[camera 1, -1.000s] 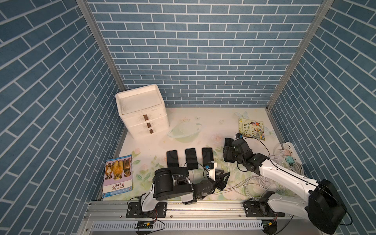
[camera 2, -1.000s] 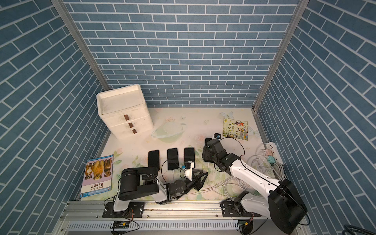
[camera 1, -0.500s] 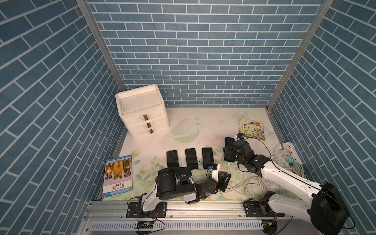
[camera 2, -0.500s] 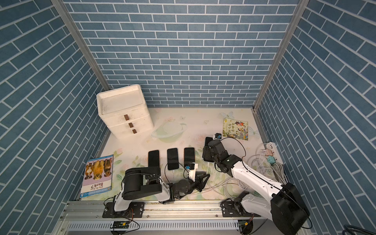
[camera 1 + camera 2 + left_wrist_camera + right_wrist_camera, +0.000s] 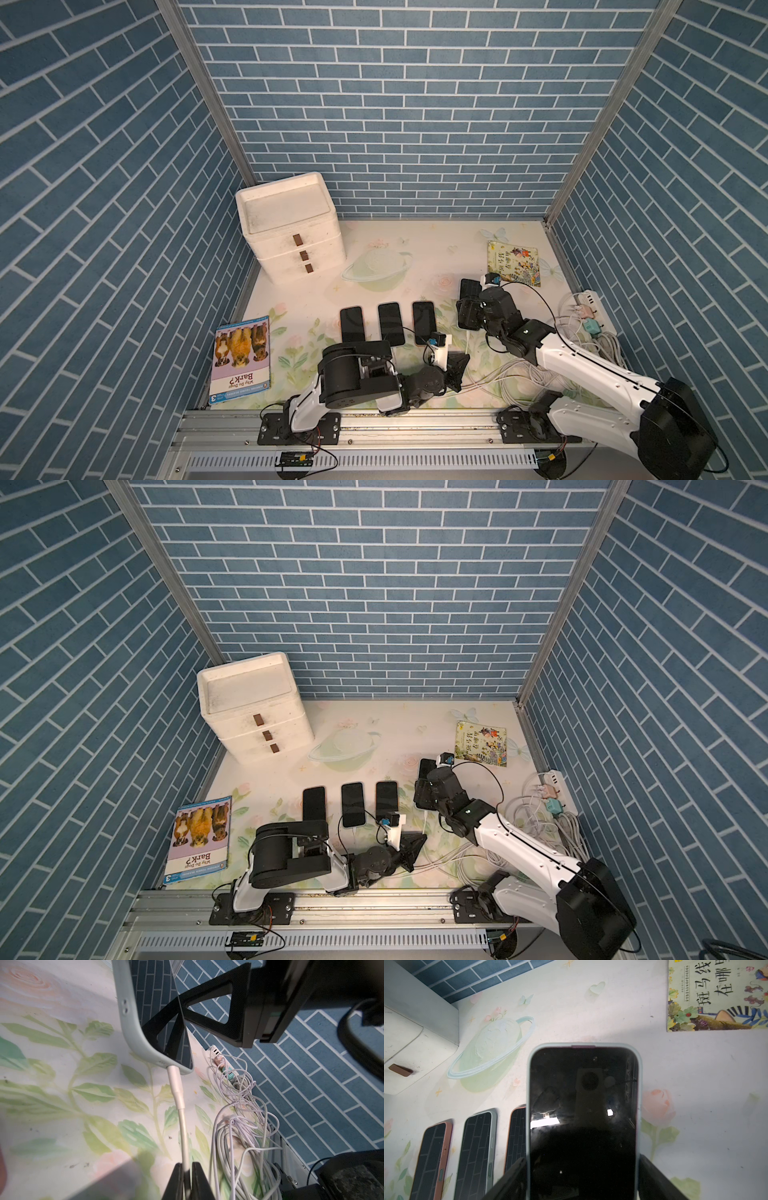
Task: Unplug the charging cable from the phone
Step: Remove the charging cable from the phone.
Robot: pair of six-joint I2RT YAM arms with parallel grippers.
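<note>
1. Left gripper [image 5: 187, 1180] is clamped on the white charging cable [image 5: 182, 1126], a bit back from the plug.
2. Cable's plugged into the pale-green-cased phone [image 5: 583, 1118].
3. Right gripper [image 5: 583, 1180] holds that phone by its sides, beside three other phones [image 5: 390, 322] on the floral mat [image 5: 415, 249].

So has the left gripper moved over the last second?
Yes. The left gripper has slid slightly away from the row of phones, toward the rail, closing on the cable.
</note>
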